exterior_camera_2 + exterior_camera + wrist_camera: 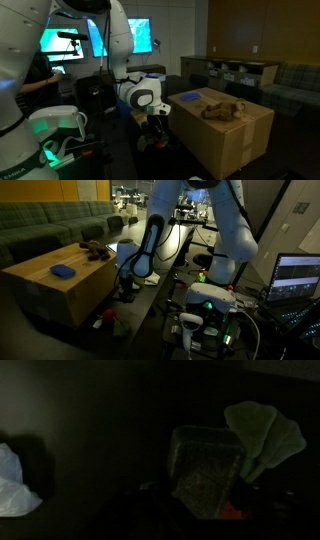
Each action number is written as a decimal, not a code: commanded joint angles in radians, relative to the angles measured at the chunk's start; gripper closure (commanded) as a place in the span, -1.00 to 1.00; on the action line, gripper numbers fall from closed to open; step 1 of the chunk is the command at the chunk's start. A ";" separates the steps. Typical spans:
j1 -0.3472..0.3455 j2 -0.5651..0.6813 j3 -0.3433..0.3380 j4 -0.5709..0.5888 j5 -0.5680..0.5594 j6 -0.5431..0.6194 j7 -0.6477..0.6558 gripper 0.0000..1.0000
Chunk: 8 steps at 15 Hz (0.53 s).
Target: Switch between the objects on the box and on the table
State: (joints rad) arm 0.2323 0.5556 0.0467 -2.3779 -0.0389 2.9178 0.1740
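Arm (pixel 228 235) rises from its base (pixel 212 298), bends over above the frame edge and comes down steeply, forearm link (pixel 150 242) angled downward. Same pose seen in both exterior views. Wrist (pixel 140 96) sits low, with the gripper (pixel 158 124) below it, pointing downward. Gripper is dark against dark surroundings; jaw opening not readable. Wrist view too dim to resolve the fingers.
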 commanded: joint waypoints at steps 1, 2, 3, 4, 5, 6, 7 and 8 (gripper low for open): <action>0.053 0.112 -0.063 0.071 0.004 0.069 0.039 0.35; 0.059 0.136 -0.071 0.087 0.009 0.074 0.041 0.35; 0.067 0.149 -0.079 0.095 0.012 0.076 0.044 0.35; 0.073 0.165 -0.084 0.108 0.015 0.079 0.047 0.35; 0.083 0.176 -0.094 0.117 0.016 0.079 0.052 -0.35; 0.090 0.189 -0.100 0.129 0.016 0.079 0.056 -0.67; 0.096 0.191 -0.106 0.134 0.017 0.076 0.060 -0.78; 0.104 0.194 -0.115 0.140 0.016 0.074 0.065 -0.94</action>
State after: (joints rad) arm 0.2941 0.7257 -0.0339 -2.2693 -0.0346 2.9743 0.2146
